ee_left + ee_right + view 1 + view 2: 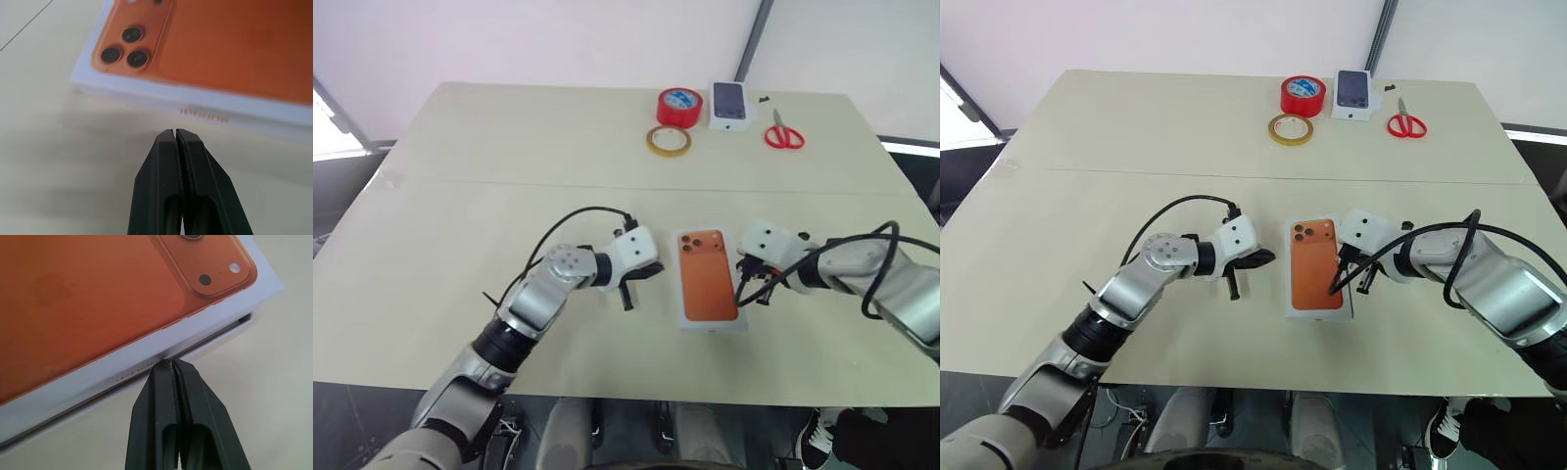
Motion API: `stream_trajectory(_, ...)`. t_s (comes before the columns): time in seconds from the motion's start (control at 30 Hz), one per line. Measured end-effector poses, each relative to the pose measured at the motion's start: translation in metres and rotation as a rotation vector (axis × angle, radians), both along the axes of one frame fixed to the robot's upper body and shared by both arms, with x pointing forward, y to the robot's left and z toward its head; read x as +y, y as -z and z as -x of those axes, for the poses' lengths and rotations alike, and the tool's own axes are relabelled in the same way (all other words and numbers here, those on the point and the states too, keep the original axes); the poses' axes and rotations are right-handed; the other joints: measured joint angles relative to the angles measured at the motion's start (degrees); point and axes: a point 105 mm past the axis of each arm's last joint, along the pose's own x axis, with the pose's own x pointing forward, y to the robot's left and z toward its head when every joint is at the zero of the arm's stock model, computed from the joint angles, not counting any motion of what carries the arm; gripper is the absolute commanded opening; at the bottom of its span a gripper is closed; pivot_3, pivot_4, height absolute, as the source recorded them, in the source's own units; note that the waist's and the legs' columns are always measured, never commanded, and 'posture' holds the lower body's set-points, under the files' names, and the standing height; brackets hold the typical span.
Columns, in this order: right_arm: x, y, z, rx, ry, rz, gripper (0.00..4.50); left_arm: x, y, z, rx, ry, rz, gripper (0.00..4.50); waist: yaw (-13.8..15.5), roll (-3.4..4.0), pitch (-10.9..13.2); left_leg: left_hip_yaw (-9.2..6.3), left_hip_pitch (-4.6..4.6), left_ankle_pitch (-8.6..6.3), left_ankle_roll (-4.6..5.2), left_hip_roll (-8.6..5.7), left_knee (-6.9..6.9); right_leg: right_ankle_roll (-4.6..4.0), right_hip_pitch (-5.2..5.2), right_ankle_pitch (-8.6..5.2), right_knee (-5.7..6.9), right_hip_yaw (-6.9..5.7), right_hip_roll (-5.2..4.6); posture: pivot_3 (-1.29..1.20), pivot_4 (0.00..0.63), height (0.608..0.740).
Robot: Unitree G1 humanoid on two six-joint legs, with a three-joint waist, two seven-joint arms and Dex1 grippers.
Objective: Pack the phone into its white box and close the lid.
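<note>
Both grippers are closed on nothing: the left gripper (175, 133) sits just beside the lid (710, 284), while the right gripper (168, 363) has its tips at the lid's opposite long edge. That lid covers the box (230, 330) mid-tabletop (509, 157), with a gap showing at one corner.

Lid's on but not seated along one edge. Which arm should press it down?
Right, probably. Its shut tool is already at the lid's raised edge, where a dark gap above the white box shows. The left tool, also shut, sits short of the opposite side, not touching.
</note>
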Motion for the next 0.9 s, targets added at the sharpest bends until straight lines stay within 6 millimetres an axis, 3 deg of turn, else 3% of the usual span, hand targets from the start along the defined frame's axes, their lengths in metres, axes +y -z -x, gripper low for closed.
stream_trajectory(0.6, -0.004, 0.001, 0.0, -0.009, 0.012, 0.011, 0.06, -0.031, -0.015, 0.008, -0.043, 0.072, 0.039, 0.09, 0.0, 0.0, 0.0, -0.02, 0.09, 0.01, 0.01, 0.0, 0.15, 0.01, 0.07, 0.0, 0.2, -0.01, 0.09, 0.0, 0.15, 0.74)
stream_trajectory(0.9, -0.006, 0.002, 0.0, -0.015, 0.02, 0.015, 0.06, -0.016, -0.01, 0.001, -0.023, 0.034, 0.001, 0.09, -0.1, 0.0, 0.0, -0.04, 0.2, 0.01, 0.01, 0.02, 0.28, 0.03, 0.06, -0.01, 0.53, -0.01, 0.12, 0.0, 0.15, 0.74)
